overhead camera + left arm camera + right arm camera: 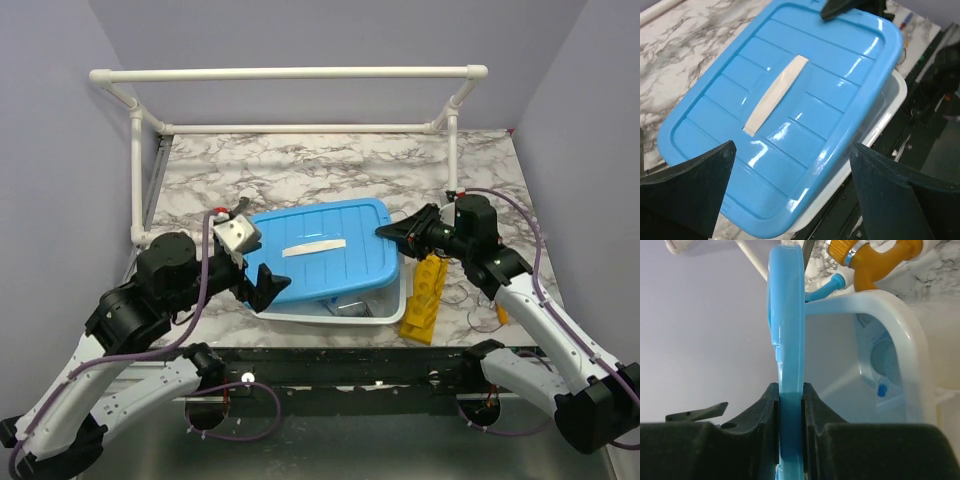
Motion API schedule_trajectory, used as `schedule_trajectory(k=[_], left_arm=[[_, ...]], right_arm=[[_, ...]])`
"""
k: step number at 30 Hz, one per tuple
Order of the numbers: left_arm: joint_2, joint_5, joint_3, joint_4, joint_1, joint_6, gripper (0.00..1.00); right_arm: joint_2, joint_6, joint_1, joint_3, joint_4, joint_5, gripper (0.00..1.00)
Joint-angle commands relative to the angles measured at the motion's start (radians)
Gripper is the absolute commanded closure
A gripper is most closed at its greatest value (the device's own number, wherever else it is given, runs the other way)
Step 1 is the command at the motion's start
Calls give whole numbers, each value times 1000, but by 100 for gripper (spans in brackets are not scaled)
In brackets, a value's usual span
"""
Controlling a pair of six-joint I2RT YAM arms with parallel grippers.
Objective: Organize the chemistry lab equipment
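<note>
Pale lavender walls [60, 120] close in the cell on three sides. A white pipe frame [290, 73] stands along the back and left of the grey-veined marble table [300, 170], whose far half is bare stone pattern. On the left, the left gripper [268, 290] hovers at the near-left corner of the blue lid [320, 255], with its jaws spread wide and nothing between them. In its wrist view the two dark fingers [690, 190] frame the lid's glossy ribbed top without touching it. A strip of pale tape [313, 247] lies across the middle of the lid. The lid sits askew over the white tub [385, 305], leaving the tub's near wall and right corner exposed. Something clear shows inside there, too dim to name. At the lid's right edge the right gripper [385, 231] is clamped on the rim, its pads pressed to either face of the blue plastic in the wrist view [790, 395]. Just right of the tub, beneath that arm, the yellow test-tube rack [425, 298] stands on the marble.
</note>
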Motion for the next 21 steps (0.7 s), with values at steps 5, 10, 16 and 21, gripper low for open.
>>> schedule_trajectory(k=[5,10,16,21], left_arm=[[109,-149,-79,21,229,-248,1],[105,-150,-130,45,281,-264,1],[95,-193,-134,23,300,-251,1],[92,-240,-164,1,305,-256,1]], right_arm=[[-74,-78,4,-35,-153,138,99],[-93,-106,4,-29,-216,158,99],[-96,-138,3,-47,-268,128,99],[-112,-161,3,-71,-307,109,99]])
